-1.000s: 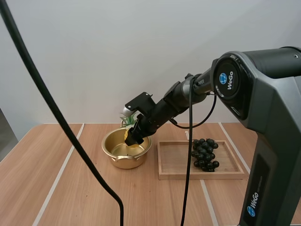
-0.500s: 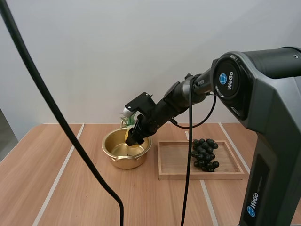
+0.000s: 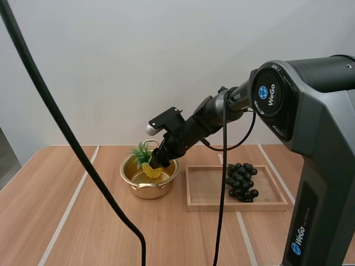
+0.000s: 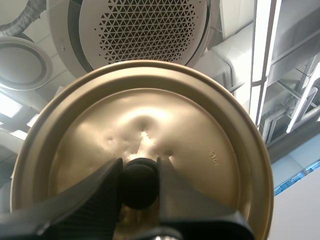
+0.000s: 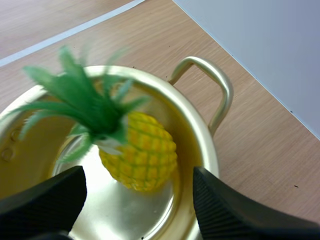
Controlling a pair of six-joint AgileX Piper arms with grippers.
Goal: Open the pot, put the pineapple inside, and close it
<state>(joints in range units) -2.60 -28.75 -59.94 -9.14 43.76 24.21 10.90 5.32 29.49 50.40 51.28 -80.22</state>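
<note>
Pineapple [image 5: 142, 157] inside the open pot [image 3: 148, 191] on the desk [image 3: 83, 221], crown leaning left above the rim. Right gripper [image 3: 160, 159] hangs just over the fruit, fingers apart, holding nothing. Left gripper [image 4: 139, 172] is clamped on the knob [image 4: 139, 186] of the lid [image 4: 200, 130], off the pot. Likely hazard: the tilted crown projects past the rim, so the lid may catch it and seat crooked.

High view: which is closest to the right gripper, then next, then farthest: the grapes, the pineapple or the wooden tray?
1. Pineapple, in the pot, just under the right gripper.
2. Wooden tray, to the gripper's right.
3. Grapes, near the tray's middle.
</note>
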